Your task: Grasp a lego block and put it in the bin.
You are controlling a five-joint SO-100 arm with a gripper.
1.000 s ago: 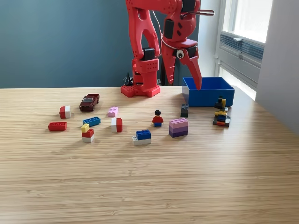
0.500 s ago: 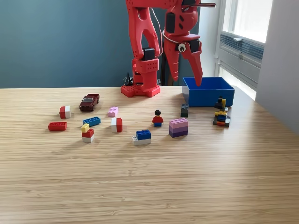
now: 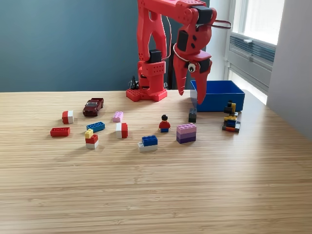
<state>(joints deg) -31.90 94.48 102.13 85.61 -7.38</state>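
My red gripper [image 3: 191, 97] hangs open in the exterior view with nothing between its fingers. It is above the table, just in front of the left wall of the blue bin [image 3: 220, 103]. Below and slightly in front of it lies a black lego block [image 3: 192, 115]. A purple and pink block [image 3: 186, 132] and a small minifigure [image 3: 165, 124] sit nearer the camera. Further to the view's left are a blue and white block [image 3: 147, 143], a red and white block [image 3: 122, 129] and a pink block [image 3: 117, 116].
At the view's left lie a dark red toy car [image 3: 93, 106], a blue flat block [image 3: 95, 126], a red flat block [image 3: 60, 131] and other small blocks. A mixed stack of bricks [image 3: 230, 120] stands in front of the bin. The arm's base [image 3: 147, 92] is at the back.
The gripper has come lower. It has closed a little and holds nothing. The blocks have not moved.
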